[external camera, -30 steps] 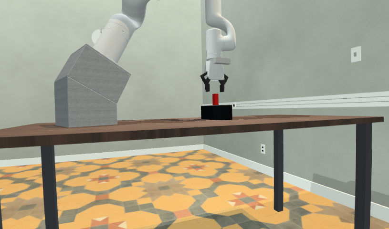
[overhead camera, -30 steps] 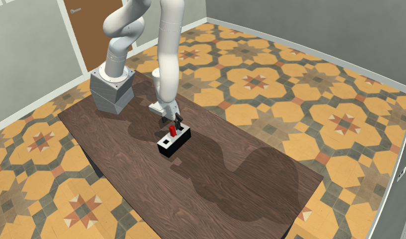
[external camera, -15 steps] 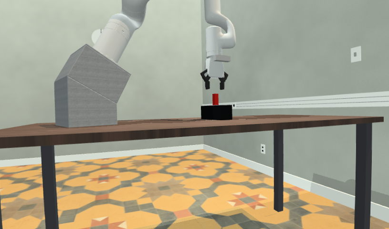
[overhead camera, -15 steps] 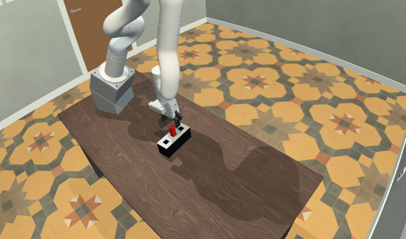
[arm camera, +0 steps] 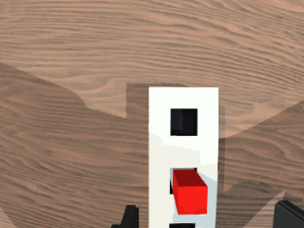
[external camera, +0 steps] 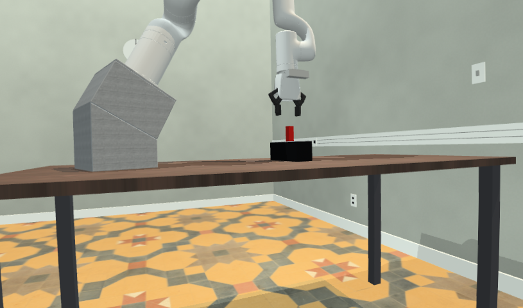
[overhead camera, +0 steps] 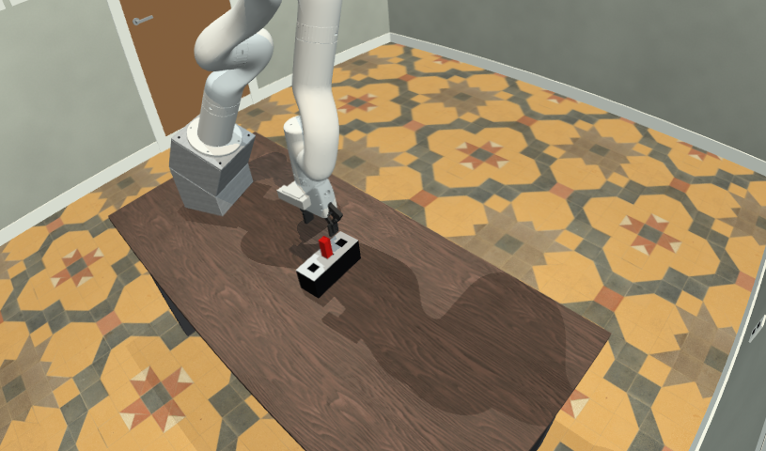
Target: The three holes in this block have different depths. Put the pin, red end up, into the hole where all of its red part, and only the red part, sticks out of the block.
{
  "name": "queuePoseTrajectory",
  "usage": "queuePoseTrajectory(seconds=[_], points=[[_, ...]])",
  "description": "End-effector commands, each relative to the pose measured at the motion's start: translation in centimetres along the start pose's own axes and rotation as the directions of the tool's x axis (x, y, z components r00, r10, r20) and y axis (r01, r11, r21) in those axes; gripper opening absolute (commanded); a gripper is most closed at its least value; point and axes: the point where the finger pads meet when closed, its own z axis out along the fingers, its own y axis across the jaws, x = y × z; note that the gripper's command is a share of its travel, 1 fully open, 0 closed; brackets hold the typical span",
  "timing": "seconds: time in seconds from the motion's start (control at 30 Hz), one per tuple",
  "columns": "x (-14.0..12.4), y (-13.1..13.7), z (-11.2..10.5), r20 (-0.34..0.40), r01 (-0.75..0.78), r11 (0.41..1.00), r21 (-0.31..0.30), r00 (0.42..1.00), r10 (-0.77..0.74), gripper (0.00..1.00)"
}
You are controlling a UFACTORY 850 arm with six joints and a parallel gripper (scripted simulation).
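A black block (overhead camera: 327, 267) with a white top and three square holes sits on the wooden table. The pin (overhead camera: 325, 246) stands upright in the middle hole, and only its red part shows above the block. It also shows in the side view (external camera: 289, 133) and in the wrist view (arm camera: 189, 192). The two outer holes (arm camera: 184, 121) are empty. My gripper (external camera: 287, 110) is open and empty, a short way above the pin and apart from it. The block also shows in the side view (external camera: 291, 151) and the wrist view (arm camera: 184, 173).
The arm's grey base pedestal (overhead camera: 211, 170) stands on the far left end of the table. The table edges fall off to a patterned tile floor. A brown door (overhead camera: 168, 50) is in the back wall.
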Motion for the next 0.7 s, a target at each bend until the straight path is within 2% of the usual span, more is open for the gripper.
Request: queuePoseTrajectory(seconds=[0.0,0.4,0.43,0.53,0.67], points=[[0.0,-0.3,-3.4,0.004,0.001,1.000,-0.004,1.000,-0.001,1.00],[0.0,-0.3,-3.4,0.004,0.001,1.000,-0.004,1.000,-0.001,1.00],[-0.5,4.4,-8.6,0.003,0.001,1.000,-0.004,1.000,-0.001,1.00],[-0.6,5.0,-9.2,0.003,0.001,1.000,-0.004,1.000,-0.001,1.00],[-1.0,8.5,-13.0,0.003,0.001,1.000,-0.004,1.000,-0.001,1.00]])
